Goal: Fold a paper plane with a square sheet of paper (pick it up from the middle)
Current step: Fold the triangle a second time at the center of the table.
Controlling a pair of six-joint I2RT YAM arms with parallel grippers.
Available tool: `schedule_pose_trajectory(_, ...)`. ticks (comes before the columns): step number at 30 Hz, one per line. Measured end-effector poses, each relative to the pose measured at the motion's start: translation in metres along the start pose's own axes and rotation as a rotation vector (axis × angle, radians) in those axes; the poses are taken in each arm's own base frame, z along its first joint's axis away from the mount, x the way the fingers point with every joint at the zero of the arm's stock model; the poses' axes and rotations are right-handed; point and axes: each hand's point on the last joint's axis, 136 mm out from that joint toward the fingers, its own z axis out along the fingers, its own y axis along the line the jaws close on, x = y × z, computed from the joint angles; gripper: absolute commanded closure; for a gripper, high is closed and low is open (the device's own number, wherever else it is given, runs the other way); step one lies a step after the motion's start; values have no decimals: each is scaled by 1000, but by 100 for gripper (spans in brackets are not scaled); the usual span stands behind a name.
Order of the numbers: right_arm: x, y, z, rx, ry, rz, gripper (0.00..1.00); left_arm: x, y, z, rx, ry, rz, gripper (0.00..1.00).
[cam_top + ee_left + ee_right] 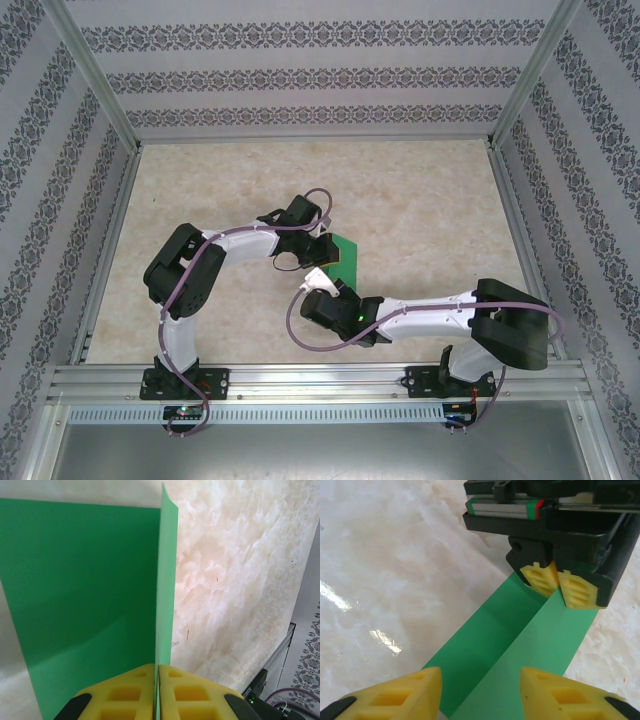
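At near edge: both arm bases bolted to the metal rail [320, 378], L base on the left, R base on the right.
R arm: stretches low toward table ctr, forearm almost level.
R hand: right gripper [480, 676] has jaws parted, yellow fingers [415, 695] either side of the green strip's near end, nothing clasped btwn them; can't tell if the pads touch the paper.
Paper: square sheet of paper [520, 645], bright green, at table ctr btwn the two grippers; folded w/ a crease running lengthwise. One part lies flat on the table [430, 200], and in the L wrist view a flap stands upright along the crease.
L hand: left gripper [156, 674] at the paper's far end as the R wrist cam sees it, jaws closed — pinching the upright flap at its edge.
L arm: elbow out to the left, wrist bent back toward ctr.
Tabletop: pale, marbled, glossy glints.
Far side: patterned walls [320, 80] — metal frame posts at the corners.
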Motion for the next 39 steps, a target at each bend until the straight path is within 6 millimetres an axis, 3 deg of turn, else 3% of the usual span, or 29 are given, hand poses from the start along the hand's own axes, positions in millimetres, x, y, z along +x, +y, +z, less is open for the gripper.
schedule_pose_trajectory(10,-3,-4,-3,10,-13,44,84,-2,-1,-1,-3,-6,1,89)
schedule_pose_trajectory(15,-4,-8,-2,12,-8,81,100,-2,-1,-1,-3,-6,2,87)
schedule_pose_trajectory(17,-3,-8,-2,11,-5,94,100,-2,-1,-1,-4,-7,6,84)
schedule_pose_trajectory(21,-2,-11,0,13,2,109,100,-5,3,-2,-26,-21,12,73)
schedule_pose_trajectory(24,-3,-11,0,5,11,143,100,-10,9,-8,-57,-43,12,55)
schedule_pose_trajectory(28,-16,-15,1,-25,15,258,100,-29,22,-41,-137,-138,-7,45)
schedule_pose_trajectory(35,-52,-25,-10,-83,-24,487,100,-64,35,-132,-186,-381,-50,41)
schedule_pose_trajectory(39,-67,-34,-20,-88,-44,577,100,-62,44,-140,-201,-396,-66,42)
